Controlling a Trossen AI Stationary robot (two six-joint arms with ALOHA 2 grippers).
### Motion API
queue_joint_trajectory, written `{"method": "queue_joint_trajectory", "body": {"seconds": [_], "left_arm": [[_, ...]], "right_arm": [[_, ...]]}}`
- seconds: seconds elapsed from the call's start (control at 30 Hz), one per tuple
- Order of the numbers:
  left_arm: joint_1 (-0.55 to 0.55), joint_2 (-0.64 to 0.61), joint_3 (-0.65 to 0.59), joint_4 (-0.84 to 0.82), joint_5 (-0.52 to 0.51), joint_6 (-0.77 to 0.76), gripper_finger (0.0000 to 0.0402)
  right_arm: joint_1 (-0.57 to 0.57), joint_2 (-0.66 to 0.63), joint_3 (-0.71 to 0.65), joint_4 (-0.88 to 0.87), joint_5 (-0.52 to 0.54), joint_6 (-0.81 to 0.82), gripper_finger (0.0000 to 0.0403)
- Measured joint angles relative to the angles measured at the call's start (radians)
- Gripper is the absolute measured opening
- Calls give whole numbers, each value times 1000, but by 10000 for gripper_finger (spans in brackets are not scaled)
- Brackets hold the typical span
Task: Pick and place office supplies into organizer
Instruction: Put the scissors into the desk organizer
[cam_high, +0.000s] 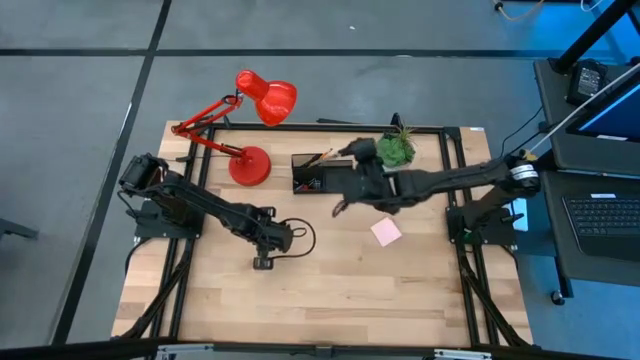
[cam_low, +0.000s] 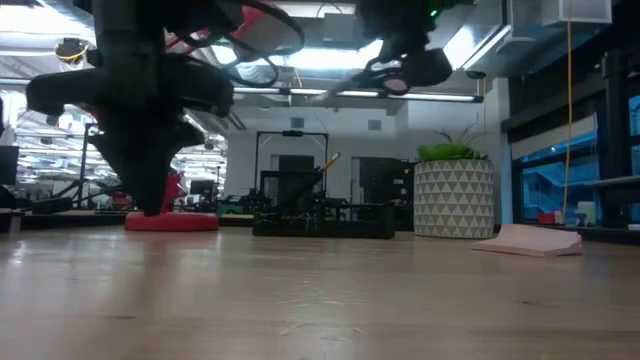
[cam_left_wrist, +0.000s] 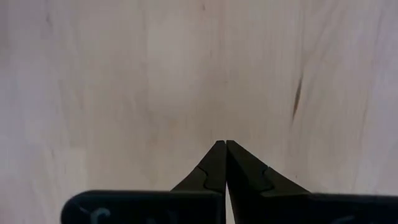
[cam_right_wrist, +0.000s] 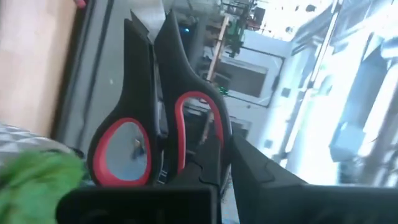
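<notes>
Right arm carries scissors above the organizer; left arm waits low over the tabletop.

On the wooden tabletop, the black organizer sits between red lamp and potted plant. The right hand is clenched on the red-handled scissors, raised just beside the organizer. Left hand clenched, empty. Pink sticky-note pad lies nearby.

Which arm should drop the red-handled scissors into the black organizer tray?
Right. Its gripper is shut on the red-handled scissors, beside the black organizer tray. The left gripper is shut, empty, over bare wood.
</notes>
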Motion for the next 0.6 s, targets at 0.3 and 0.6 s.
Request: {"method": "queue_joint_trajectory", "body": {"seconds": [0.3,0.6], "left_arm": [[-6,0,-30,3,-3,-52,2],[-52,0,-32,2,-4,-90,5]], "right_arm": [[-85,160,0,288,-30,-427,16],[-134,286,-1,647,-64,-615,16]]}}
